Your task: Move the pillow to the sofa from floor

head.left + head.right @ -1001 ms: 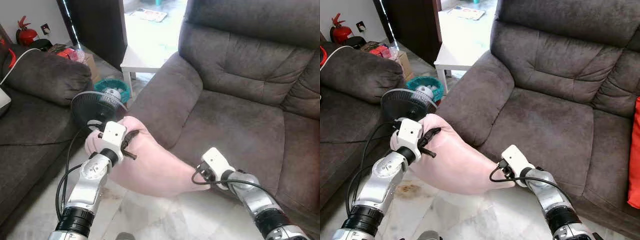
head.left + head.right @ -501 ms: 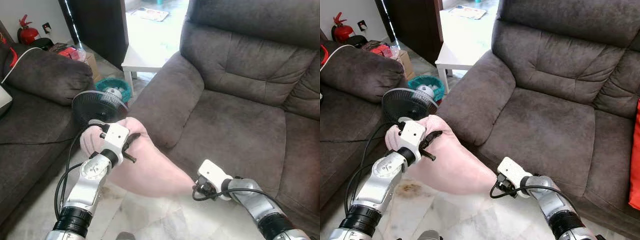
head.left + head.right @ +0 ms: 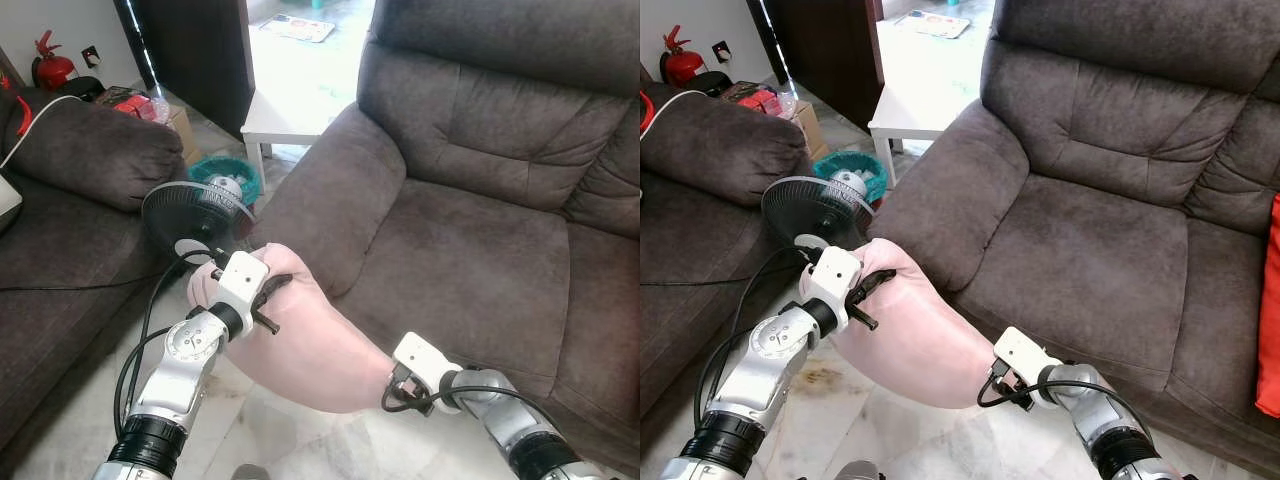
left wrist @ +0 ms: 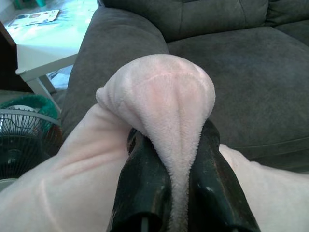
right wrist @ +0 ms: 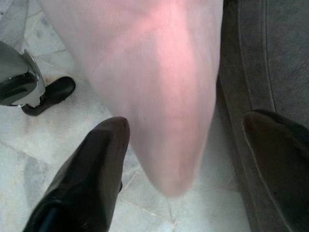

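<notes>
Your left gripper (image 4: 176, 193) is clenched on a fold of the pink pillow (image 3: 300, 340), holding it up off the tiled floor (image 3: 300, 440), just in front of the sofa (image 3: 470, 220) armrest. Your right gripper (image 5: 193, 159) stands spread wide around the pillow's lower tip (neither finger touching it). A black fan (image 3: 190, 215) stands behind.

— We note the pillow (image 3: 300, 340) hides the right gripper (image 5: 186, 159) fingertips in head views; the red item (image 3: 1271, 310) is cut by the edge.

— Agreed. The fan (image 3: 192, 215) base sits behind the left gripper (image 4: 171, 188).
</notes>
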Available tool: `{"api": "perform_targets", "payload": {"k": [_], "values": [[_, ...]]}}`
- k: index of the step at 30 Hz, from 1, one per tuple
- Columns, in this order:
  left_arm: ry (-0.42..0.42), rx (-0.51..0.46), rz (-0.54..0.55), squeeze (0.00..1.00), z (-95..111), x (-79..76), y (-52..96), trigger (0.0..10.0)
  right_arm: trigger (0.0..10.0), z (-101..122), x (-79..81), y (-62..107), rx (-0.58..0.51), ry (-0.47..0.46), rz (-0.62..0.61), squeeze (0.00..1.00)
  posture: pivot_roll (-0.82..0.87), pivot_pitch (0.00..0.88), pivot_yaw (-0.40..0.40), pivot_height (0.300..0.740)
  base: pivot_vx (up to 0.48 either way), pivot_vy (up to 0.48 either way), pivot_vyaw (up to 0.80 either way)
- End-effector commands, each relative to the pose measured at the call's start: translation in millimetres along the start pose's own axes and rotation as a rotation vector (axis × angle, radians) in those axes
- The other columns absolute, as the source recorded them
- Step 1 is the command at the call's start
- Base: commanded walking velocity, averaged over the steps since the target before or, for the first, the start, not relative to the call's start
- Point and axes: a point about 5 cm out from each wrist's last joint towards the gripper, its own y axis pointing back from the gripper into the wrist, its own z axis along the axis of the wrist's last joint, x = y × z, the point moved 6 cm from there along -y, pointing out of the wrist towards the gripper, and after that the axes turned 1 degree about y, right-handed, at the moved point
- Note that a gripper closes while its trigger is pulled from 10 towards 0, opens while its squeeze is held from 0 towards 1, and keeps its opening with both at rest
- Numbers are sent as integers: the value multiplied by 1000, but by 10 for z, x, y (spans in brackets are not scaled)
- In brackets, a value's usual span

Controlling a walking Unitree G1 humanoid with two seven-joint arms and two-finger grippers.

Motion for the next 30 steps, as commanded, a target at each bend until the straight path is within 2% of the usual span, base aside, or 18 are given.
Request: {"api": "perform_targets", "payload": {"k": [1,2,12,20,23,30], "values": [[-38,-114,-5,0,332,19,-22,10000,10000,-85,56,-14,34,3,20,635,153,93,10,740,0,0,0],[-38,-117,-6,0,341,15,-29,10000,10000,-139,126,-27,55,19,47,0,154,90,11,740,0,0,0],[-43,-127,-18,0,375,-9,-39,10000,10000,-224,292,-108,77,-9,64,0,157,72,11,740,0,0,0],[-31,-142,-38,0,417,-44,-41,10000,10000,-283,268,-128,94,-16,34,0,162,72,4,740,0,0,0],[-31,-144,-52,0,431,-66,-38,10000,10000,-304,188,-143,94,-44,-48,0,165,73,4,740,0,0,0],[-29,-149,-56,0,456,-72,-46,10000,10000,-319,159,-154,101,-54,-74,0,165,75,5,740,0,0,0]]}}
